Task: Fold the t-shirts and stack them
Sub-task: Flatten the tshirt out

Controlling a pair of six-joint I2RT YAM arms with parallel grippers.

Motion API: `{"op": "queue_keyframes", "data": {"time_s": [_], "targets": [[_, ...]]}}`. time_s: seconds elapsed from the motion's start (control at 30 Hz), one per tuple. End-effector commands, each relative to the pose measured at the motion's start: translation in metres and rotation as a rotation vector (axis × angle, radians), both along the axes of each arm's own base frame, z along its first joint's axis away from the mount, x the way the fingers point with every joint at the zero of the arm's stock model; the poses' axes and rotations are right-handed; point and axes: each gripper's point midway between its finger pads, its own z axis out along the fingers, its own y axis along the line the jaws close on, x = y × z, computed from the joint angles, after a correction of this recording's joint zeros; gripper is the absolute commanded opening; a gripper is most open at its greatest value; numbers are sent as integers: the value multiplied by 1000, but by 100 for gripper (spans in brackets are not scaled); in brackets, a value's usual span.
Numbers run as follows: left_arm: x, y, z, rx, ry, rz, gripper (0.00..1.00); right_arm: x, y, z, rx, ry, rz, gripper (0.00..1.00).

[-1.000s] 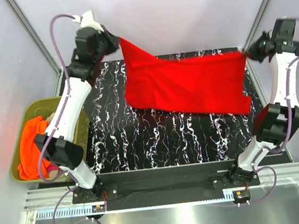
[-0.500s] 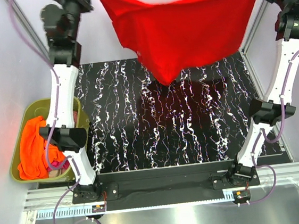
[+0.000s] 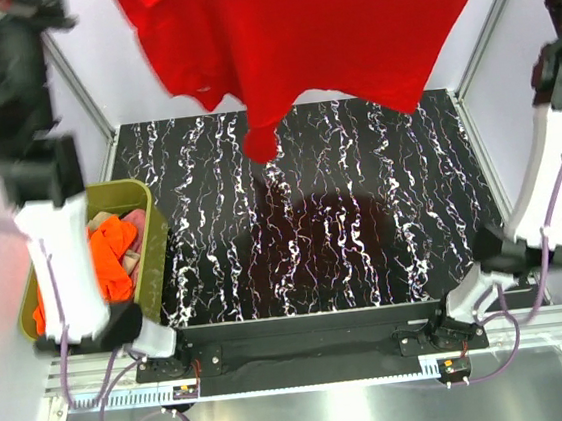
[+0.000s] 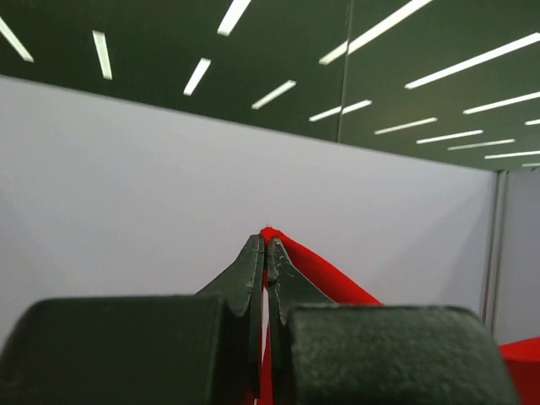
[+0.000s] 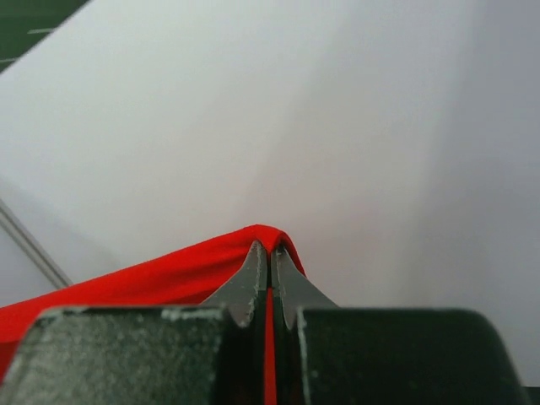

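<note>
The black, white-veined marbled surface [image 3: 317, 267] shows a dark shadow in its middle. The bright red soft cloth t-shirt [image 3: 312, 26] sagged onto that surface a second ago. Now it is hoisted clear and hangs spread across the top of the overhead view, one tail dangling lowest (likely a shake-out before laying it flat to fold). The olive-green plastic tub [image 3: 151, 202] at left holds a crumpled orange shirt [image 3: 113, 256]. The left end effector [image 4: 266, 246] is pressed together on a red corner, and the right end effector [image 5: 270, 253] pinches the opposite edge.

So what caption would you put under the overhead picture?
Red shirt held stretched high above the black table, orange shirt waiting in the green tub.
</note>
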Motion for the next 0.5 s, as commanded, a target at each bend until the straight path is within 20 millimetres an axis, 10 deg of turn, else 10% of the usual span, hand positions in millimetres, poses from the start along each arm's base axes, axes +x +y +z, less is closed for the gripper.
{"op": "queue_keyframes", "data": {"time_s": [0.0, 0.23, 0.47], "targets": [[-107, 17, 42, -22, -211, 57, 0, -91, 22, 58, -56, -192, -44, 0], [-182, 27, 42, -30, -251, 85, 0, -189, 48, 53, -77, -244, -88, 0], [-120, 25, -7, -25, -77, 91, 0, -170, 45, -9, -32, -102, -69, 0]]}}
